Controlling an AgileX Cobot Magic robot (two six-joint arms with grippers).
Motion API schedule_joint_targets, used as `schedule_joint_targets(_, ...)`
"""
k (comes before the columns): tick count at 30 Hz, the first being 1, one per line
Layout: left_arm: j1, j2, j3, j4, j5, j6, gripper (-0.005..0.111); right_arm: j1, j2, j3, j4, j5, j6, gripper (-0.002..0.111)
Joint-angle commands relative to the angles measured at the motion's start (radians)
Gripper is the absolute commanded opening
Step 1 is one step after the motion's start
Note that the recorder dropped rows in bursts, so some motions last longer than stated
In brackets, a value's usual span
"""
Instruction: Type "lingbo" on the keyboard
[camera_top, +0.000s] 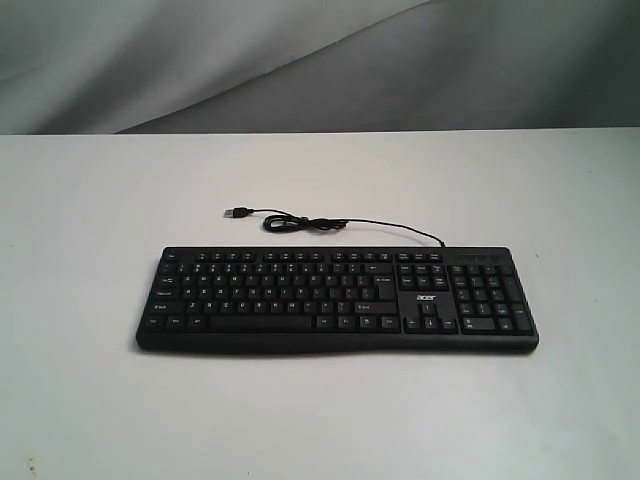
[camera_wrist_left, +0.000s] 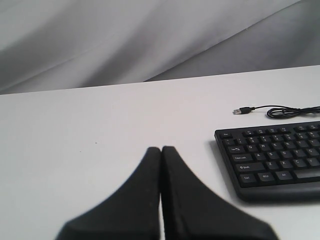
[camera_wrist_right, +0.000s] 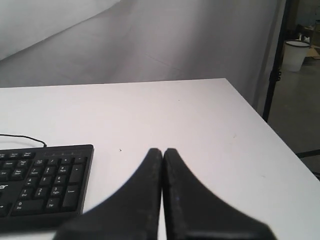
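The black keyboard (camera_top: 337, 298) lies flat in the middle of the white table, number pad at its right end. Its thin USB cable (camera_top: 300, 222) coils behind it, plug lying loose. Neither arm shows in the exterior view. My left gripper (camera_wrist_left: 161, 149) is shut with nothing in it, hovering over bare table off the keyboard's (camera_wrist_left: 272, 155) left end. My right gripper (camera_wrist_right: 163, 151) is likewise shut on nothing, over bare table off the number pad end of the keyboard (camera_wrist_right: 42, 180).
A grey cloth backdrop (camera_top: 300, 60) hangs behind the table. In the right wrist view the table's right edge (camera_wrist_right: 280, 135) drops to a floor with a black stand pole (camera_wrist_right: 274, 60) and a white bucket (camera_wrist_right: 296, 54).
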Motion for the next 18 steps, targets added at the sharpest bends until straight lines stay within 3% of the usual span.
schedule_joint_targets(1, 0.002, -0.003, 0.004, -0.008, -0.005, -0.004, 0.001, 0.005, -0.024, 0.006, -0.026, 0.033, 0.02, 0.0)
schedule_joint_targets(18, 0.002, -0.003, 0.004, -0.008, -0.005, -0.004, 0.001, 0.005, -0.026, 0.006, -0.047, 0.078, 0.02, 0.0)
